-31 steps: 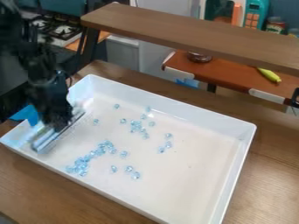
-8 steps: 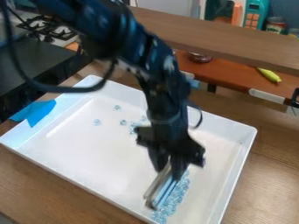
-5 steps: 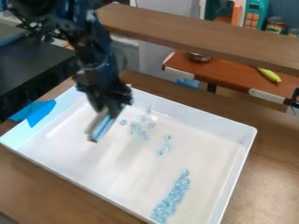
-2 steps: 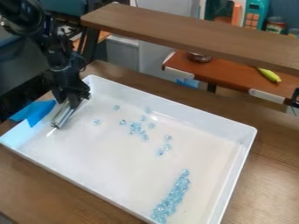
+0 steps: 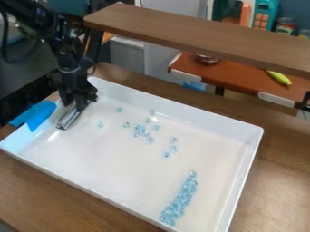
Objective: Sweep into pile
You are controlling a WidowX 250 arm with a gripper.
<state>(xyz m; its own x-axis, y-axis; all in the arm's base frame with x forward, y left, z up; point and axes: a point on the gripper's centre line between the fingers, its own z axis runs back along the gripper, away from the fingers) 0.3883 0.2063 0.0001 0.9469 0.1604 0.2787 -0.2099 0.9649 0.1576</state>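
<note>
The black gripper hangs at the tray's upper left corner, shut on a metallic sweeping tool whose blade points down and left, over the tray's left end. The white tray holds pale blue gems. A long dense strip of gems lies near the tray's front right. Loose gems form a small cluster above the middle, with single ones around it and a few more to its right. One lone gem lies right of the tool.
Blue tape covers part of the tray's left rim. The wooden table surrounds the tray. A raised wooden shelf crosses behind it. Farther back are a red-brown surface with a yellow banana-like object.
The gripper and tool have gone from the front right to the upper left corner. Gems once scattered at the front left now lie in the strip at the front right.
</note>
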